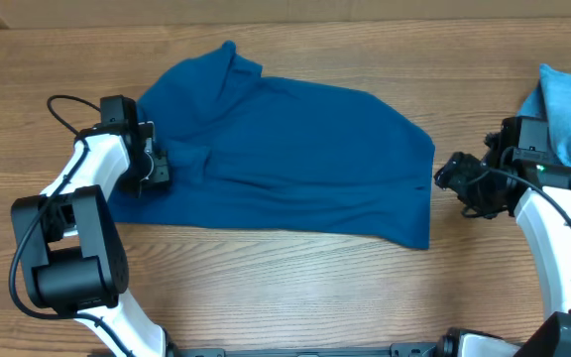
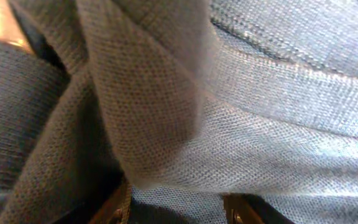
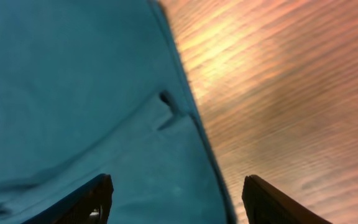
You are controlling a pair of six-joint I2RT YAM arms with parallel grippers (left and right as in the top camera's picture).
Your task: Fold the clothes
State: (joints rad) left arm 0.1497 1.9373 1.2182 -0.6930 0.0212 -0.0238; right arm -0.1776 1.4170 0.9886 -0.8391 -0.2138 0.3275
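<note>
A deep-blue knit shirt (image 1: 295,149) lies spread across the wooden surface (image 1: 285,297). Its long axis runs left to right between the two arms, with one part bunched toward the far-left corner. The left gripper (image 1: 157,169) sits at the shirt's left edge. In its wrist view, folds of knit fill the frame and hide the fingertips, so it cannot be told whether it has clamped the cloth or merely rests in it. The right gripper (image 3: 178,180) hovers over the shirt's right edge, its fingers (image 3: 95,200) spread wide and clasping nothing. The hem (image 3: 194,134) runs between them, with bare wood to one side. The coming move appears to turn on that hem: the cloth lies directly beneath and inward of the right gripper, the nearer arm to that end. A short descent would likely put it on the edge for a fold toward the left. No basket or bin is in view. A light-blue garment heap (image 1: 568,99) lies loose on the surface behind the right arm, apart from the shirt.
</note>
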